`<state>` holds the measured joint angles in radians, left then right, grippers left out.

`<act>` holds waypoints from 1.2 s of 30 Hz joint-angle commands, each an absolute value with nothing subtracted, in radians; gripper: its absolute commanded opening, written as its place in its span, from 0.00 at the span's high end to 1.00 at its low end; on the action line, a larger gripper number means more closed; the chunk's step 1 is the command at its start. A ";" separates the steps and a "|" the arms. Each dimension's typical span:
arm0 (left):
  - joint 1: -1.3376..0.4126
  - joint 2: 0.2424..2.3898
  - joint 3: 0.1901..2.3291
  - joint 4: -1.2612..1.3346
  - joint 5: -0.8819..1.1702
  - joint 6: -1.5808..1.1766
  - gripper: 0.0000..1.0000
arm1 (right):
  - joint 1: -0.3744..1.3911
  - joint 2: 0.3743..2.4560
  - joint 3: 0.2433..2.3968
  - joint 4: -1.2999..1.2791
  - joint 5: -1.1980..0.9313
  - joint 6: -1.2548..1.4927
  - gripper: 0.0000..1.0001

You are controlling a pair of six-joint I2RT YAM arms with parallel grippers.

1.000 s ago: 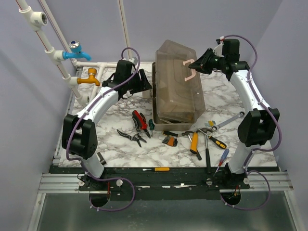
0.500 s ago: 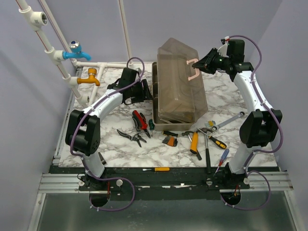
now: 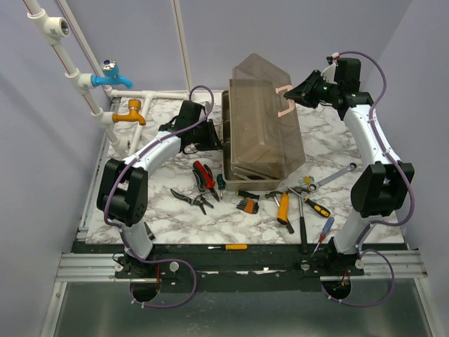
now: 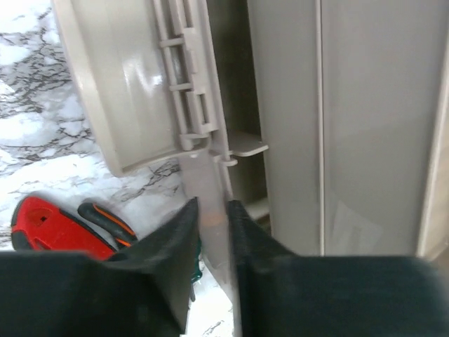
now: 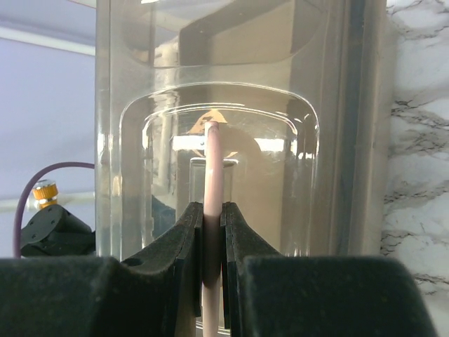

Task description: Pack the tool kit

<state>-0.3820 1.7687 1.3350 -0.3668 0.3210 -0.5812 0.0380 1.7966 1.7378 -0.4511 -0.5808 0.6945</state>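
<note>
Right fingers (image 5: pixel 184 260) are clamped narrow on the pink handle (image 5: pixel 212 175) atop the toolbox (image 3: pixel 263 133). Left fingers (image 4: pixel 172 260) pinch its thin beige wall on the toolbox's left side. Loose hand tools (image 3: pixel 203 175) lie on the surface (image 3: pixel 175 214) in front of the toolbox. It looks bulky, stiff and glossy, probably slippery. The handle seems the surest hold, since thin walls may flex.

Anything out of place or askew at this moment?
The smoky lid of the toolbox sits tilted, held up by its pink handle in the right gripper, while the left gripper pinches its beige wall. One orange-handled screwdriver lies alone at the near edge of the table, apart from the other loose tools.
</note>
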 commanded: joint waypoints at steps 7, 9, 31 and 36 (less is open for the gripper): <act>-0.393 1.801 1.349 -0.376 0.298 -0.559 1.00 | -0.021 1.742 1.757 -0.564 -0.251 0.507 0.96; -0.393 1.798 1.354 -0.383 0.288 -0.555 1.00 | -0.021 1.725 1.753 -0.592 -0.167 0.478 0.96; -0.392 1.793 1.384 -0.404 0.273 -0.542 1.00 | -0.021 1.650 1.654 -0.651 0.205 0.388 0.44; -0.393 1.790 1.378 -0.402 0.273 -0.538 1.00 | -0.021 1.600 1.636 -0.668 0.284 0.385 0.42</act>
